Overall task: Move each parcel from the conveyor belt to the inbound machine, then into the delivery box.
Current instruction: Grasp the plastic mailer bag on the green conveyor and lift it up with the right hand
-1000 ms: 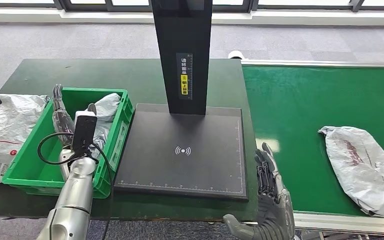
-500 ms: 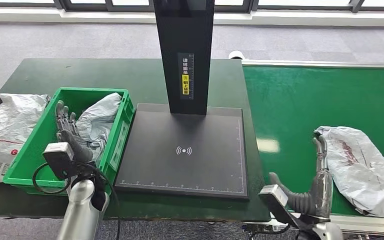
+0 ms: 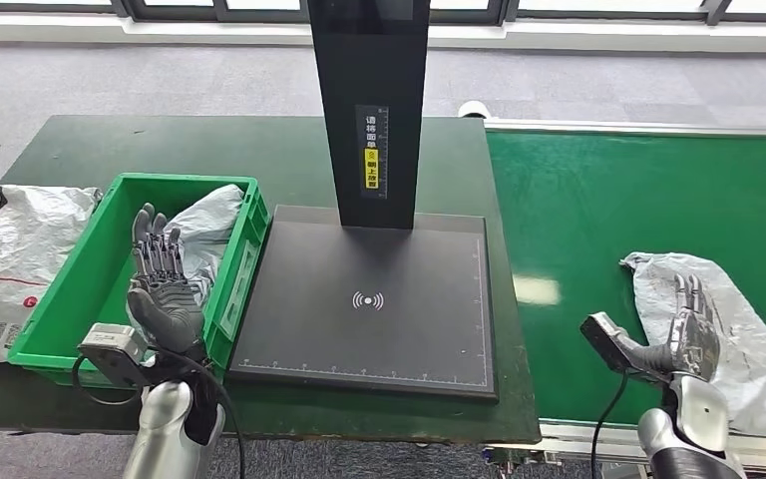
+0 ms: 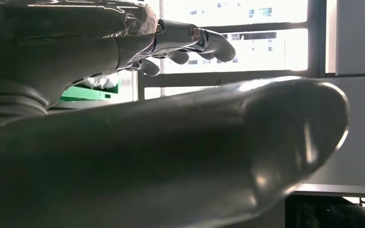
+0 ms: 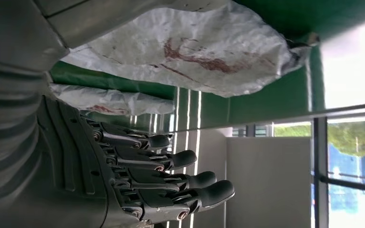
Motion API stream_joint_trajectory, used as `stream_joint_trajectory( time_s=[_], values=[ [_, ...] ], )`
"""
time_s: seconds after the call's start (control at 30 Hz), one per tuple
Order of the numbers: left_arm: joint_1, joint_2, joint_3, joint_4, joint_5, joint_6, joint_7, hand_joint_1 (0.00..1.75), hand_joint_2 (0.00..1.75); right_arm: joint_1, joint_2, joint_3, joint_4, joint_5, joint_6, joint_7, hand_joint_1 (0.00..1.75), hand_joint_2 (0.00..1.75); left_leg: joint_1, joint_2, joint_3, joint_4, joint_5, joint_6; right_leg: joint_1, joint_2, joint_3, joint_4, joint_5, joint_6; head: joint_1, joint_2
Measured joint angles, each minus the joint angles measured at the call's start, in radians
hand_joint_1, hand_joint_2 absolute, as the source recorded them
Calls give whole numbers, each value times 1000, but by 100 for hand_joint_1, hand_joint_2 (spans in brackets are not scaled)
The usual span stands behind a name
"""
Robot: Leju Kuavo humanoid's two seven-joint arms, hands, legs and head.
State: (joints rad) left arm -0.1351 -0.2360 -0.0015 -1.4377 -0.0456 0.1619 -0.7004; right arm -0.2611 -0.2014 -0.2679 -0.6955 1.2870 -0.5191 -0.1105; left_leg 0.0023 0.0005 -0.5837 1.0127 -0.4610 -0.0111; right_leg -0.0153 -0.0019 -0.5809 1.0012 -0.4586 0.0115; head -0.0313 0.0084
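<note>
A crumpled grey parcel [image 3: 733, 334] with red print lies on the green conveyor belt [image 3: 598, 220] at the right. My right hand [image 3: 691, 334] hovers over the parcel's near left part, fingers spread, holding nothing; the right wrist view shows the parcel [image 5: 190, 52] beside the fingers [image 5: 171, 180]. The black inbound machine [image 3: 369, 299] with its upright post stands in the middle, its plate bare. A green delivery box [image 3: 75, 299] at the left holds a grey parcel [image 3: 204, 225]. My left hand [image 3: 163, 284] is raised over the box's near side, fingers straight and apart, empty.
Another white and grey parcel [image 3: 5, 264] lies on the dark green table left of the box. Grey floor and a window wall lie beyond the table. The belt's near edge has a metal rail [image 3: 598, 439].
My right hand has swung from the table's front edge rightward onto the belt, over the parcel. My left hand has lifted and turned upright above the box's near side.
</note>
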Motion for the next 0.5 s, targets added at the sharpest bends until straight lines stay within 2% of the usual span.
stream_joint_trajectory(
  time_s=[0.13,0.23,0.5],
  values=[
    [0,0,0,1,2,3,0,0,0,-24,-74,-26,118,-19,29,27,0,175,0,-3,-2,0,0,0,0,-2,0,0,0,0,0,0],
    [-1,0,0,4,2,3,0,0,0,-25,-106,-48,173,-28,40,35,0,175,-1,-3,-2,0,-1,1,-1,-2,-1,0,0,0,0,0],
    [5,-4,0,8,-34,2,0,0,0,-36,-128,-81,266,-2,144,148,0,175,-1,-2,-2,0,-1,1,-1,-1,-1,0,0,0,0,0]
  ],
)
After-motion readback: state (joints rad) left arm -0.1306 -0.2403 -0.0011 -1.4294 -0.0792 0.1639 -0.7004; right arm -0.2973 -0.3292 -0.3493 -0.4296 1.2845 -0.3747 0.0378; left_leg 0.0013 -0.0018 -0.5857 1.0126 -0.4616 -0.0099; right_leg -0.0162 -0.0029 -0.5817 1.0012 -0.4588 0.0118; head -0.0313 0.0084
